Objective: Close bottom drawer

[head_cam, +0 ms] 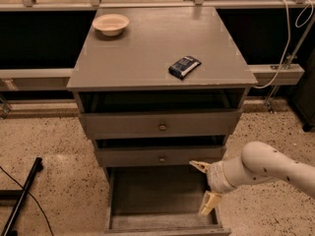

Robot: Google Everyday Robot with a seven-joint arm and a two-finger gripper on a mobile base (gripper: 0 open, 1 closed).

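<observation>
The bottom drawer (pixel 162 222) of the grey cabinet is pulled far out toward me and looks empty inside. Its front runs along the lower edge of the view, and its knob is out of sight. My gripper (pixel 203 188) is open, with one finger (pixel 199 166) up near the middle drawer's right end and the other finger (pixel 208 204) down over the right side of the open drawer. The white arm (pixel 266 168) reaches in from the right.
The middle drawer (pixel 161 157) and top drawer (pixel 160 125) stand slightly out. On the cabinet top (pixel 147 58) are a white bowl (pixel 110 23) at the back left and a dark packet (pixel 184 66) at the right. A black bar (pixel 22 200) lies on the floor at left.
</observation>
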